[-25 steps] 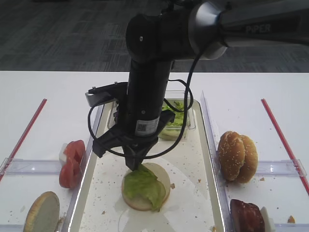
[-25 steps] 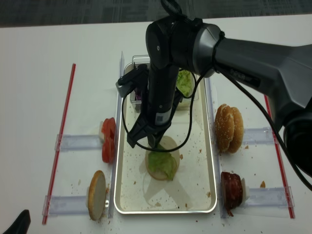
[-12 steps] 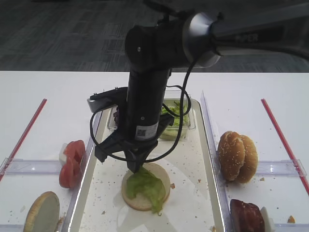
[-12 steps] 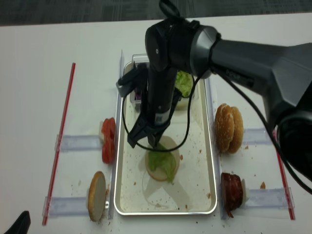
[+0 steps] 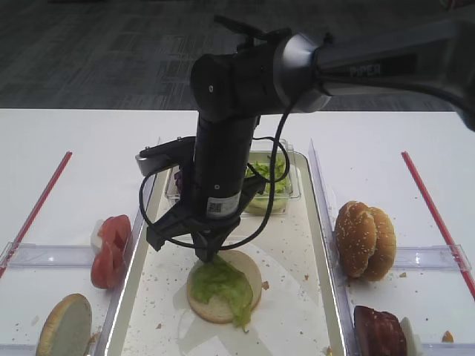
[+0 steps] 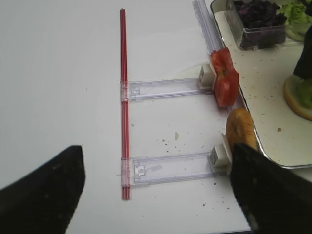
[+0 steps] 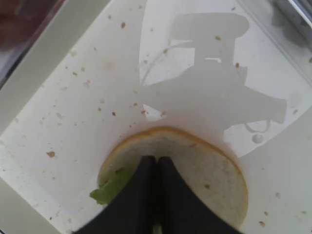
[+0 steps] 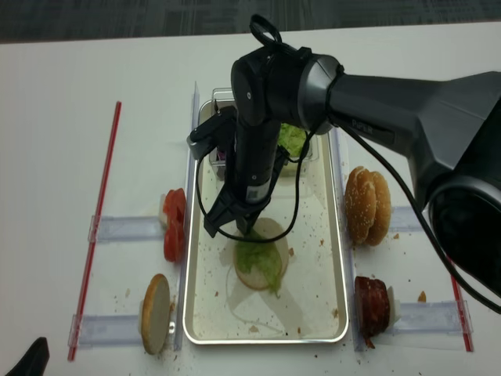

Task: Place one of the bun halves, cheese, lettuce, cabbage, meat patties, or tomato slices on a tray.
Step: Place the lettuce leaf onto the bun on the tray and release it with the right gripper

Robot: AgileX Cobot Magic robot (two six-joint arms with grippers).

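A silver tray (image 5: 293,233) (image 8: 317,258) holds a pale bun half (image 5: 251,273) (image 7: 204,165) lying cut face up. A light green lettuce (image 5: 219,285) (image 8: 258,260) leaf lies on the bun. My right gripper (image 5: 206,256) (image 7: 157,160) points straight down onto the leaf. Its jaws are shut, with a sliver of green pinched between them. The leaf (image 7: 111,187) peeks out to the left of the fingers. My left gripper (image 6: 156,195) hovers open over bare table at the left, holding nothing.
Tomato slices (image 5: 110,248) and a bun half on edge (image 5: 65,326) stand in holders left of the tray. Sesame bun halves (image 5: 364,239) and a meat patty (image 5: 380,330) stand right of it. A clear tub (image 5: 271,182) with lettuce and purple cabbage (image 6: 258,14) sits at the tray's far end.
My right gripper has shifted slightly left and stayed shut. The lettuce now lies flatter across the bun half. The left gripper has not moved.
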